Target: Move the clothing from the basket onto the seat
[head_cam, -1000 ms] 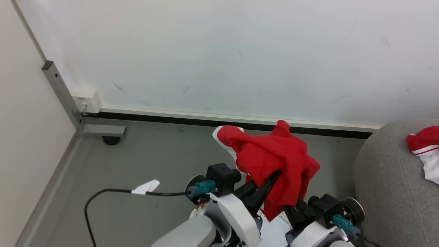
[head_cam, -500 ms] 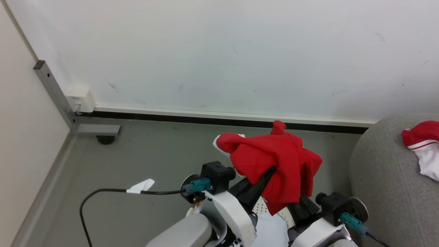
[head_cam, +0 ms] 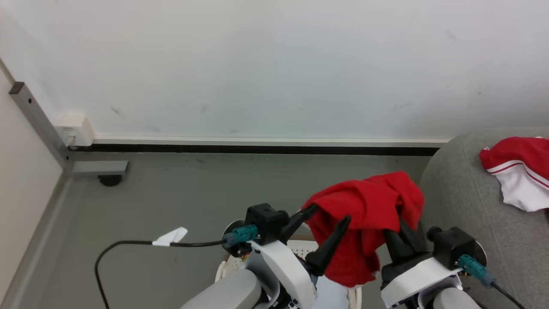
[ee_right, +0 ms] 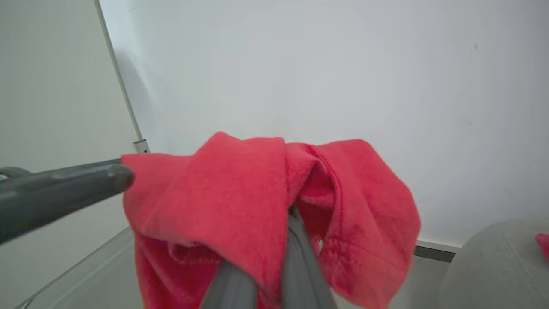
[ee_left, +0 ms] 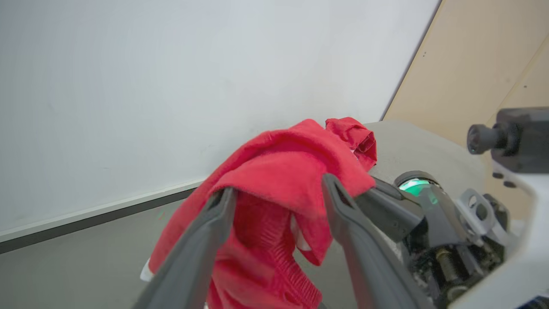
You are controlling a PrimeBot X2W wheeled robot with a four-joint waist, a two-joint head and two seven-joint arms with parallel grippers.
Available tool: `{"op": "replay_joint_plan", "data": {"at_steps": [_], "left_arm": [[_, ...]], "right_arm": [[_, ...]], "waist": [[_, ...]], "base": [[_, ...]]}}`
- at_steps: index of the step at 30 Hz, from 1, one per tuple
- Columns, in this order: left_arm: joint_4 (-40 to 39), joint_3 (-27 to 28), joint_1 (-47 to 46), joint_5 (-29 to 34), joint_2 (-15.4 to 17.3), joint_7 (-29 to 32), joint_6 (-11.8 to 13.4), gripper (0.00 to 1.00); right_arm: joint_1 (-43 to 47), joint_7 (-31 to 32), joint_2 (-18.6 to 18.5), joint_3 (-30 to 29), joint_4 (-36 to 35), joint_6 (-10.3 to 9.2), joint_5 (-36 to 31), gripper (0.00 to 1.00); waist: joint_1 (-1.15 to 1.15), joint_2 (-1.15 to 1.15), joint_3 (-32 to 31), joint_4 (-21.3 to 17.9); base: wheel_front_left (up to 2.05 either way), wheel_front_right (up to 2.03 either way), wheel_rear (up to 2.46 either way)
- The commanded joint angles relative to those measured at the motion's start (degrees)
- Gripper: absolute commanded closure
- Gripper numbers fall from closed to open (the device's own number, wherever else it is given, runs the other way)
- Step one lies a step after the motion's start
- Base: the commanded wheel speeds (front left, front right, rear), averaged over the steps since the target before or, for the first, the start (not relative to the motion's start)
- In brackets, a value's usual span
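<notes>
A bright red garment (head_cam: pixel 369 206) hangs in the air, draped over my right gripper just left of the grey sofa (head_cam: pixel 463 201). My right gripper (head_cam: pixel 396 234) is shut on the garment, its two fingers pressed together with cloth (ee_right: pixel 240 197) pinched between them. My left gripper (head_cam: pixel 331 213) stands open, its fingers (ee_left: pixel 214 231) spread wide, with one bare fingertip in front of the cloth (ee_left: pixel 283 171). A second red garment with white panels (head_cam: pixel 514 171) lies on the sofa. A bit of the white perforated basket (head_cam: pixel 300 245) shows below, behind my arms.
A white wall with a dark baseboard (head_cam: pixel 257 149) runs across the back. A grey metal post with a caster foot (head_cam: pixel 98 168) stands at the left corner. A black cable with a white tag (head_cam: pixel 171 236) loops over the grey floor.
The camera has turned right, bringing more sofa into view. The red garment has moved right and lower, toward the sofa. My left gripper's fingers have spread apart.
</notes>
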Motion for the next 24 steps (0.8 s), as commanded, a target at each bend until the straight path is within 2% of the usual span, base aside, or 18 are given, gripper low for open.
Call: {"op": "replay_joint_plan", "data": {"at_steps": [1,10,20,24], "left_arm": [[-0.23,-0.10,1.04,0.14,0.64,-0.42,0.18,0.00],[-0.77,-0.20,1.41,1.00,1.36,-0.90,0.62,0.00],[-1.29,-0.70,0.17,3.83,2.68,-1.70,1.23,0.00],[-1.01,-0.70,-0.03,4.38,2.94,-1.86,1.33,0.00]], "right_arm": [[0.73,0.00,-0.78,-1.62,-0.85,-0.13,-0.36,1.00],[1.08,0.00,-2.74,-7.18,-3.38,-0.13,-1.47,1.00],[2.21,0.00,-3.89,-12.64,-6.91,-0.13,-2.50,1.00],[2.68,0.00,-3.90,-13.07,-7.59,-0.13,-2.54,1.00]], "waist": [[0.00,0.00,0.27,-1.45],[0.00,0.00,1.44,-6.64],[0.00,0.00,3.98,-16.49],[0.00,0.00,4.50,-19.10]], "base": [[0.00,0.00,0.00],[0.00,0.00,0.00],[0.00,0.00,0.00],[0.00,0.00,0.00]]}}
